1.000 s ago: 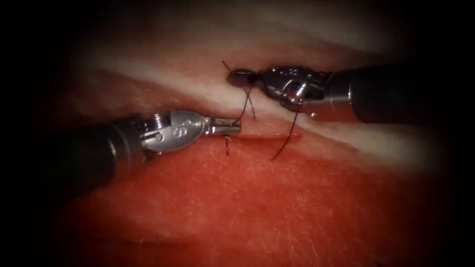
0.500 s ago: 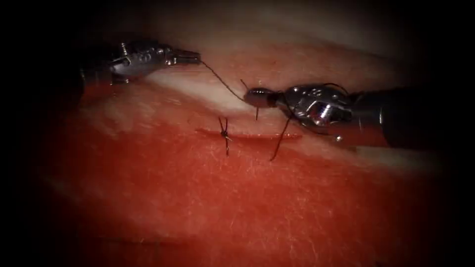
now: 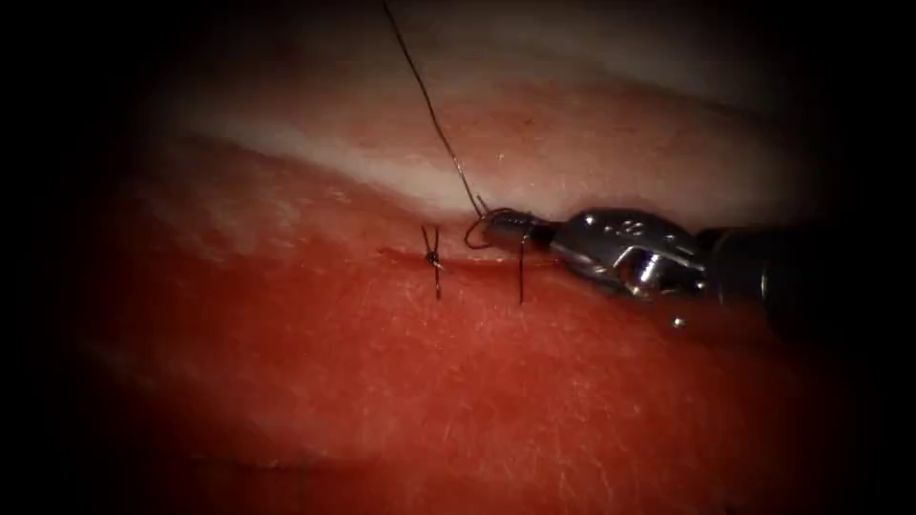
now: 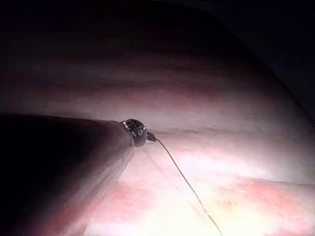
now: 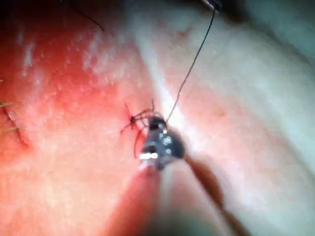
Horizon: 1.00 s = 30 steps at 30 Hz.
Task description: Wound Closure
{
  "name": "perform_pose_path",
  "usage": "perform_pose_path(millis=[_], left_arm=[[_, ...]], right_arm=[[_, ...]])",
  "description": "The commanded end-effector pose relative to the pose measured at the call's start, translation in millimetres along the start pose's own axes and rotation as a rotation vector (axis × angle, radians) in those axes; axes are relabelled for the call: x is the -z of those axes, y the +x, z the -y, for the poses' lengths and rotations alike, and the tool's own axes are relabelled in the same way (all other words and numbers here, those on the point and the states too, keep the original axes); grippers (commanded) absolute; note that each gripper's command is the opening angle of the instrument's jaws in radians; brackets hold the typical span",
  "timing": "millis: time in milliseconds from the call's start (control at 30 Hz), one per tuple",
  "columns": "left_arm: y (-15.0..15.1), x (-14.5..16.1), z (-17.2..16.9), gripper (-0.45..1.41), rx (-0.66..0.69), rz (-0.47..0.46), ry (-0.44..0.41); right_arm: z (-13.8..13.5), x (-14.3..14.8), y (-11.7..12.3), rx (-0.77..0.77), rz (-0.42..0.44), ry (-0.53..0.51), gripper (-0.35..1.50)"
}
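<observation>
The right arm's silver wristed needle driver (image 3: 510, 227) enters from the right of the endoscope frame, its slim jaws closed on the thin dark thread (image 3: 434, 114) just above the straight cut (image 3: 477, 262) in the red and pale tissue (image 3: 477, 381); a small loop sits at its tip. From there the thread runs taut to the upper edge of the frame, a hold that likely keeps tension for a knot. A finished dark knotted stitch (image 3: 433, 257) crosses the cut's left end. In the left wrist view the left arm's dark-shafted tool (image 4: 150, 138) holds the thread's far end. I see no needle.
</observation>
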Motion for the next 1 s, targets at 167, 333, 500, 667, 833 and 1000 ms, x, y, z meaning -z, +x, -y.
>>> perform_pose_path(millis=[167,333,500,667,833,1000], left_arm=[[-1.2,-1.9,2.4,-0.45,-0.006,-0.001,0.007],[-2.4,-3.3,4.5,-0.45,0.019,-0.056,0.067],[-3.2,-4.2,6.7,-0.45,0.020,-0.111,0.136],[-4.2,-5.4,8.8,-0.45,-0.001,-0.199,0.264],[-5.1,-6.3,10.5,-0.45,0.009,-0.225,0.314],[-6.3,-7.7,11.5,-0.45,0.010,-0.246,0.353]], right_arm=[[0.7,-0.1,-1.4,-0.009,-0.002,-0.001,-0.35],[0.7,1.8,-2.7,-0.005,-0.010,-0.001,-0.35],[1.4,2.7,-3.5,0.004,-0.013,0.021,-0.35],[2.4,2.9,-4.0,0.010,-0.021,0.043,-0.35],[2.9,3.5,-4.2,0.013,-0.021,0.045,-0.35],[3.7,4.6,-4.2,0.013,-0.035,0.055,-0.35]])
